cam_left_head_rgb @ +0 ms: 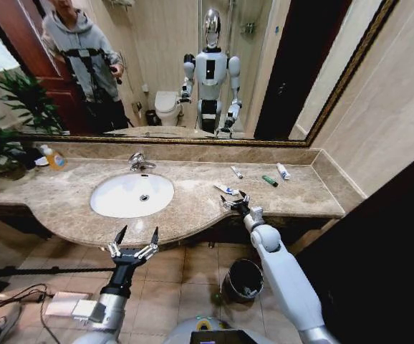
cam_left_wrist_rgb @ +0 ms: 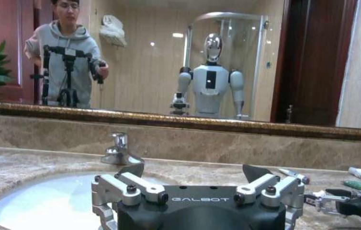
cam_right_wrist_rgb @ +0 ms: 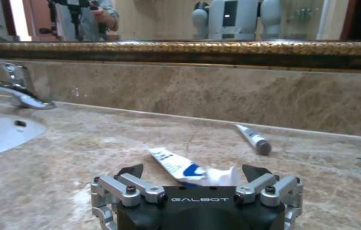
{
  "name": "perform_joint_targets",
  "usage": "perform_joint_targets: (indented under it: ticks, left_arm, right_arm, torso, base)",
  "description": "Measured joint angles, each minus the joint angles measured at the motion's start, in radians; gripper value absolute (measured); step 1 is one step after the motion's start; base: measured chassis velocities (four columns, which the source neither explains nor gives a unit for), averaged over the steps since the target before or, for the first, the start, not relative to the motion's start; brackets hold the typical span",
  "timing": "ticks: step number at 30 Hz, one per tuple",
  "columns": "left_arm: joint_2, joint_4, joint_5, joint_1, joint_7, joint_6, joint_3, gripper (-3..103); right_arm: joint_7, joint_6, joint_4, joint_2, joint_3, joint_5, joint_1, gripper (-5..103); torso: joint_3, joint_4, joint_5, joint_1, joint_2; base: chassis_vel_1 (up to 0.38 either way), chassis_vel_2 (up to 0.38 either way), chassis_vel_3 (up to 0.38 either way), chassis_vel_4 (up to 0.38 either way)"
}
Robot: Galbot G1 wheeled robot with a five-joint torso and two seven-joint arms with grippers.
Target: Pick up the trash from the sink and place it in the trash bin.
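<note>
While the white-and-blue tube (cam_left_head_rgb: pixel 225 189) lies on the worktop (cam_left_head_rgb: pixel 193 208) at 3 o'clock from the sink (cam_left_head_rgb: pixel 132 195), the right hand (cam_left_head_rgb: pixel 236 203) sits just beside it, fingers wide. At 6 o'clock of the sink, the left hand (cam_left_head_rgb: pixel 137 240) hangs wide open. Below stands the bin (cam_left_head_rgb: pixel 242 279).

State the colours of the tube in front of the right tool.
White with blue markings, clearest in the right wrist view.

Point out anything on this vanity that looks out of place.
Four small tubes lie scattered on the countertop right of the sink, not in the basin: a white-and-blue tube just ahead of the open right pincer, a white tube, a green tube, another white tube.
</note>
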Motion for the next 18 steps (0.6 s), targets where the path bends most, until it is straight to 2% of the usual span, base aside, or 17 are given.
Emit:
perform_joint_targets:
  ticks: [8,11,13,16,17,18]
  left_arm:
    - [0.0,0.0,0.0,0.0,0.0,0.0,0.0,100]
    - [0.0,0.0,0.0,0.0,0.0,0.0,0.0,100]
    - [0.0,0.0,0.0,0.0,0.0,0.0,0.0,100]
    - [0.0,0.0,0.0,0.0,0.0,0.0,0.0,100]
    - [0.0,0.0,0.0,0.0,0.0,0.0,0.0,100]
    - [0.0,0.0,0.0,0.0,0.0,0.0,0.0,100]
  right_arm:
    - [0.006,0.005,-0.043,-0.007,0.006,0.002,0.029,100]
    - [0.003,0.005,-0.057,-0.003,0.007,0.002,0.039,85]
    - [0.002,0.005,-0.059,-0.003,0.007,0.003,0.04,85]
    - [-0.001,0.005,-0.064,-0.004,0.01,0.003,0.041,68]
    - [-0.001,0.005,-0.064,-0.004,0.01,0.003,0.041,68]
    - [-0.002,0.005,-0.065,-0.004,0.012,0.004,0.041,63]
  torso:
    - [0.0,0.0,0.0,0.0,0.0]
    - [0.0,0.0,0.0001,0.0,0.0]
    - [0.0,0.0,0.0,0.0,0.0]
    - [0.0,0.0,0.0,0.0,0.0]
    - [0.0,0.0,0.0,0.0,0.0]
    - [0.0,0.0,0.0001,0.0,0.0]
  base:
    - [0.0,0.0,0.0,0.0]
    - [0.0,0.0,0.0,0.0]
    - [0.0,0.0,0.0,0.0]
    - [0.0,0.0,0.0,0.0]
    - [0.0,0.0,0.0,0.0]
    - [0.0,0.0,0.0,0.0]
